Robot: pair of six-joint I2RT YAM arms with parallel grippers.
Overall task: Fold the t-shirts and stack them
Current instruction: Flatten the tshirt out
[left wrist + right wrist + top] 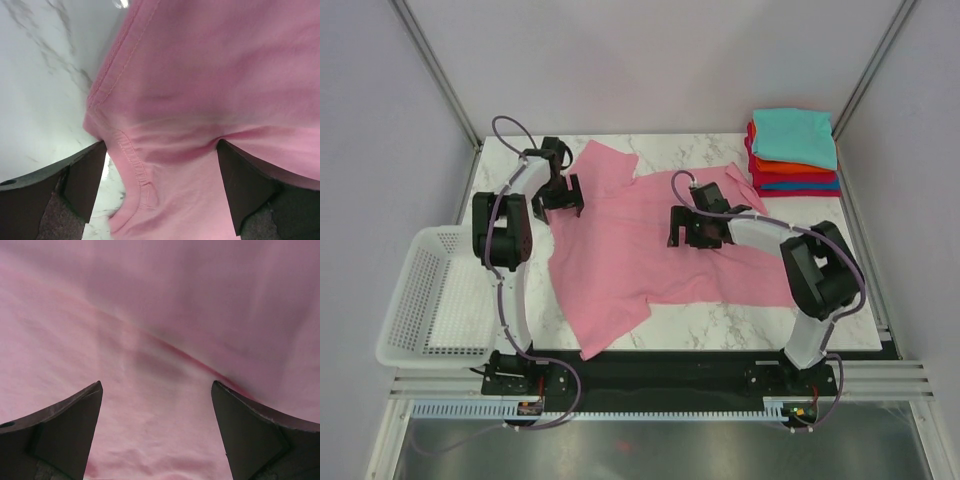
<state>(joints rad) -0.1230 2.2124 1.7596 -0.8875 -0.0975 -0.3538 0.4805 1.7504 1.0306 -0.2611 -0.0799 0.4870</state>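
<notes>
Under both claws lies the pink shirt (620, 260), spread open and rumpled across the marble surface (730, 325). The left claw (564, 200) has its jaws set wide apart and grips nothing. It sits low over the shirt's left border, and its wrist view shows a stitched hem and a soft fold of pink cloth between the two fingers, with bare marble just outside the left one. Whether the fingertips touch the cloth cannot be told. The right claw (682, 228) is likewise spread wide and empty, low over the shirt's middle. Between its fingers a creased ridge runs slantwise across the cloth, and nothing but pink fills that view. Beyond the right claw and further to its right, well apart from it, a stack of folded shirts (795, 160) rests at the far corner of the surface: teal (795, 135) on top, orange (790, 166) and blue (805, 184) beneath, and red (753, 158) showing along the side nearest the claw. Left of the left claw and nearer the arm bases, a white mesh basket (415, 300) hangs off the surface's edge.
</notes>
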